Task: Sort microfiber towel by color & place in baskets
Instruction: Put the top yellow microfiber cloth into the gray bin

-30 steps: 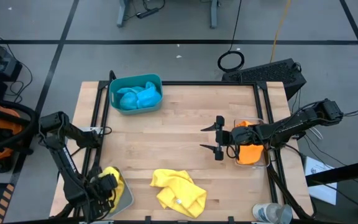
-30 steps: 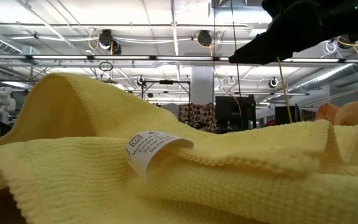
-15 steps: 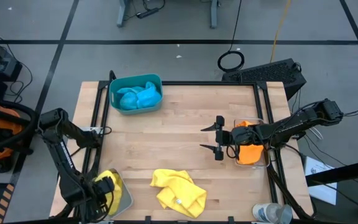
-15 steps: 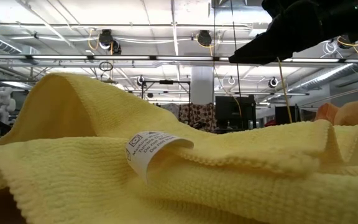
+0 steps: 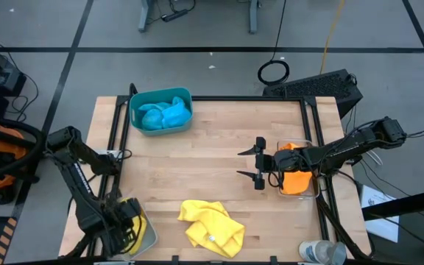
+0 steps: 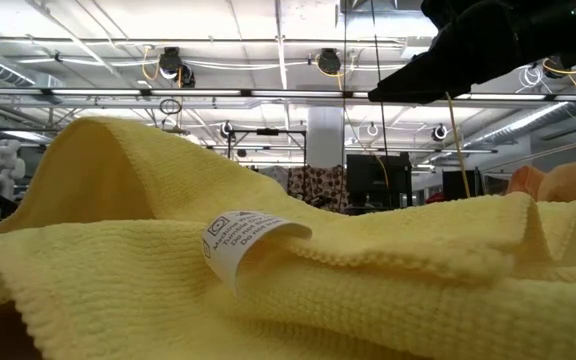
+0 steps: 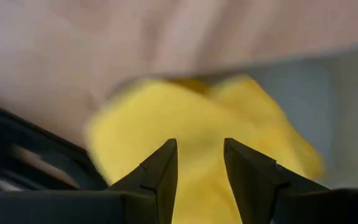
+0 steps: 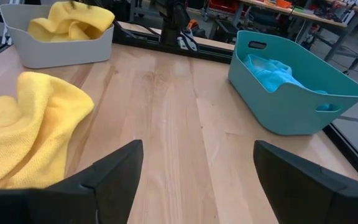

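Observation:
In the grey basket at the table's near left corner lies a yellow towel. My left gripper hovers above it, pointing down, open, with nothing between its fingers. A second yellow towel lies crumpled on the table near the front edge and fills the low view. The teal basket at the far left holds blue towels. Orange towels sit in the clear basket at the right edge. Beside that basket my right gripper waits above the table, open.
A clear plastic bottle lies at the near right corner. Black frame rails run along the table's left and right edges. Bare wood stretches between the teal basket, the loose yellow towel and my right gripper.
My left gripper has risen straight above the grey basket, still pointing down. The yellow towel has stayed in the basket. My right arm has kept still.

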